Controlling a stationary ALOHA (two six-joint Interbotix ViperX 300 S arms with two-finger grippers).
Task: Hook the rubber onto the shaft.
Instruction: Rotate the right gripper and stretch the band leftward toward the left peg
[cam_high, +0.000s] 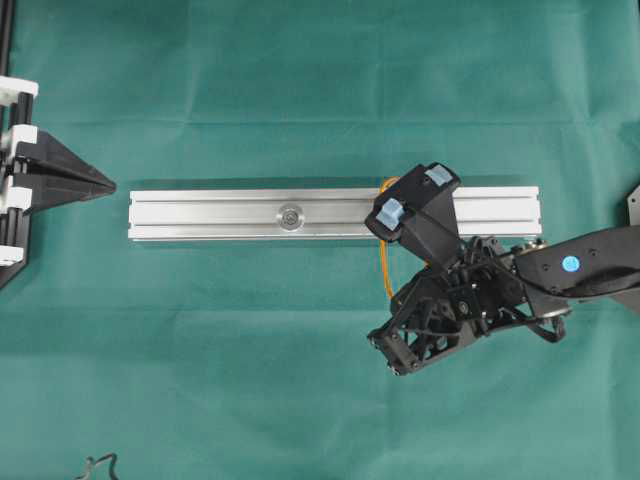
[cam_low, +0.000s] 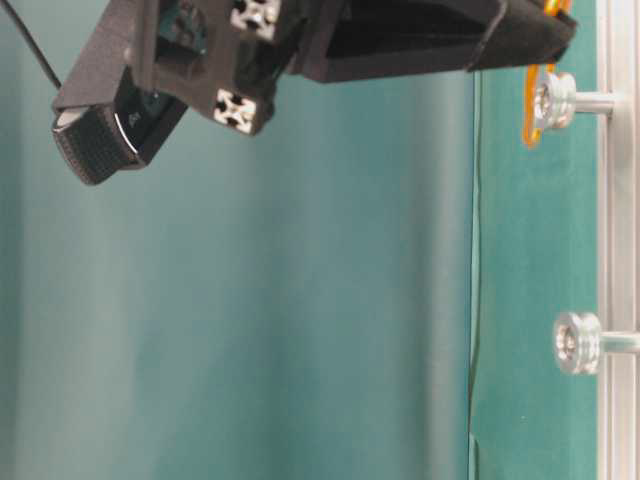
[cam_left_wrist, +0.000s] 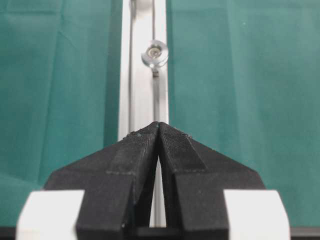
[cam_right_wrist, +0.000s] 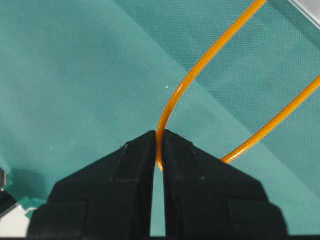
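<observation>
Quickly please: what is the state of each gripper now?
Left gripper: closed, holding nothing.
Right gripper: closed on the thin orange rubber band.

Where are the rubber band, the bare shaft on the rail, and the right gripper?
rubber band (cam_right_wrist: 215, 50), right wrist view, upper strand of the orange loop.
bare shaft (cam_high: 290, 215), overhead view, round head at mid-rail.
right gripper (cam_right_wrist: 160, 145), right wrist view, tips of the jaws, pinching the band.

The left gripper (cam_left_wrist: 159, 131) fills the view toward 6 o'clock, its black fingers (cam_left_wrist: 135, 165) pressed together at the tips. From them a rail (cam_left_wrist: 142, 70) runs toward 12 o'clock over green cloth (cam_left_wrist: 240, 75), carrying a shaft (cam_left_wrist: 154, 53) near 12 o'clock.
</observation>
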